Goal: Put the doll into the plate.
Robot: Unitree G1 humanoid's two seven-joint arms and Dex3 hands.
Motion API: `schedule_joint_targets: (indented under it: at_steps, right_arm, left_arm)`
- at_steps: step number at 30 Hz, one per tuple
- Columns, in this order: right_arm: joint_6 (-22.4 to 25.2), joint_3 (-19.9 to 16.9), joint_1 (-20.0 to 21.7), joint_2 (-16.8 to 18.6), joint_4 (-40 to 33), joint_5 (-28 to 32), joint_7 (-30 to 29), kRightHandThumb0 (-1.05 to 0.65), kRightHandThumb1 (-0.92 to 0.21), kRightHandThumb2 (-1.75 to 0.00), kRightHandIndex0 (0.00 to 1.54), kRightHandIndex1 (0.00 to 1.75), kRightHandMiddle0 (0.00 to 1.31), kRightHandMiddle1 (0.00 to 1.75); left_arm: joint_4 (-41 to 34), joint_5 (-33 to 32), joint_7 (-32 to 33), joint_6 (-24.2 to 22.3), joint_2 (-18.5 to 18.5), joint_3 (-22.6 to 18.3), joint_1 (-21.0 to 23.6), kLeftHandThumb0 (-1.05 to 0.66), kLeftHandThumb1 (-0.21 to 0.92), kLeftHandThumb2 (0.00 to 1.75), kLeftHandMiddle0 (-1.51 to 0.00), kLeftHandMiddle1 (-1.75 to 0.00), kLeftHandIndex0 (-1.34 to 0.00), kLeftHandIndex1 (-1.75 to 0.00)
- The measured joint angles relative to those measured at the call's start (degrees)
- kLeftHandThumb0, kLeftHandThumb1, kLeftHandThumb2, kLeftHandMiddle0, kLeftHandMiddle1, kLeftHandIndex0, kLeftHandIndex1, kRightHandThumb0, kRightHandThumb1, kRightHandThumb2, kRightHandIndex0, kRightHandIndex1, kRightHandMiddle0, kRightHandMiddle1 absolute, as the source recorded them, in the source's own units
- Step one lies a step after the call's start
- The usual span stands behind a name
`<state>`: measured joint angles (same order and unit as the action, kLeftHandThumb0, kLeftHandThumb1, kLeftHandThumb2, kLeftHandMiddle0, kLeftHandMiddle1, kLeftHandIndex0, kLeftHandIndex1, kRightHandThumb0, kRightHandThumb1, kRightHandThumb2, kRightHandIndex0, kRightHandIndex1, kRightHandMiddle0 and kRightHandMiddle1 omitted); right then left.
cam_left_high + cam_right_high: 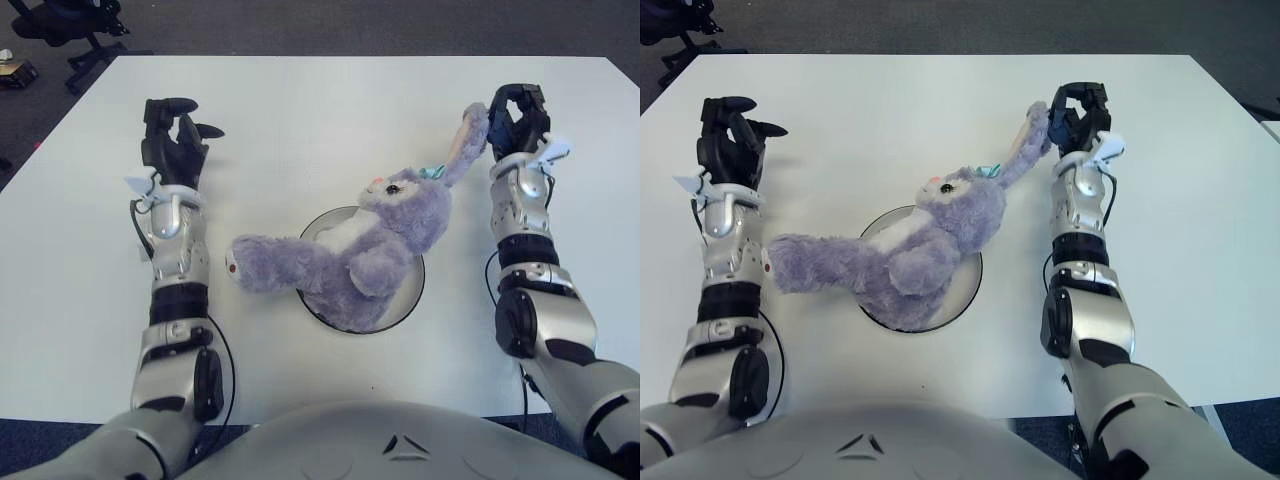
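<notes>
The soft purple plush rabbit doll covered most of the round white plate with dark rim. The white bench was cut off at the left edge.

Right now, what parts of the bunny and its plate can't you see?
- Plate: most of it is covered by the bunny doll in both eye views.
- Bunny's second ear: cannot be made out in either view.
- Whether the right robot hand touches the raised ear tip: unclear, they overlap in both views.
- The left robot hand shows to the left of the bunny, holding nothing.
</notes>
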<state>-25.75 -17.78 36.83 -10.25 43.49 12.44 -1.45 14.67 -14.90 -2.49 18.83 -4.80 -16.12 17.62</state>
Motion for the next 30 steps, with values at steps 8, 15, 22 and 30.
schedule_joint_targets:
  at_steps: [8, 15, 22, 30]
  right_arm:
    - [-9.8, 1.3, -1.0, 0.0, 0.4, -3.5, 0.2, -0.01, -0.44, -1.11, 0.58, 1.55, 0.36, 1.75]
    - [-13.1, 2.2, -2.0, 0.0, 1.6, -6.1, -0.8, -0.19, -0.54, -1.0, 0.71, 1.64, 0.37, 1.75]
    - [-22.4, 4.3, -5.5, 0.1, 4.3, -14.9, -8.3, -0.37, -0.65, -0.87, 0.85, 1.74, 0.36, 1.75]
    - [-27.5, 4.8, -4.7, -0.6, 7.0, -17.3, -11.5, -0.38, -0.67, -0.85, 0.86, 1.75, 0.36, 1.75]
  left_arm:
    - [-5.8, -0.7, 0.4, -6.8, 1.2, 1.6, -2.0, -0.35, 0.87, 0.57, -0.68, -1.75, -0.24, -1.75]
    - [-6.4, -0.4, 0.0, -8.5, 1.1, 2.1, -2.5, -0.35, 0.87, 0.57, -0.68, -1.75, -0.24, -1.75]
    - [-6.9, 0.9, -1.5, -10.6, -0.8, 3.5, -3.2, -0.35, 0.87, 0.57, -0.67, -1.75, -0.24, -1.75]
    - [-8.1, 0.8, -1.9, -13.2, -1.0, 3.9, -3.5, -0.35, 0.89, 0.54, -0.65, -1.75, -0.23, -1.75]
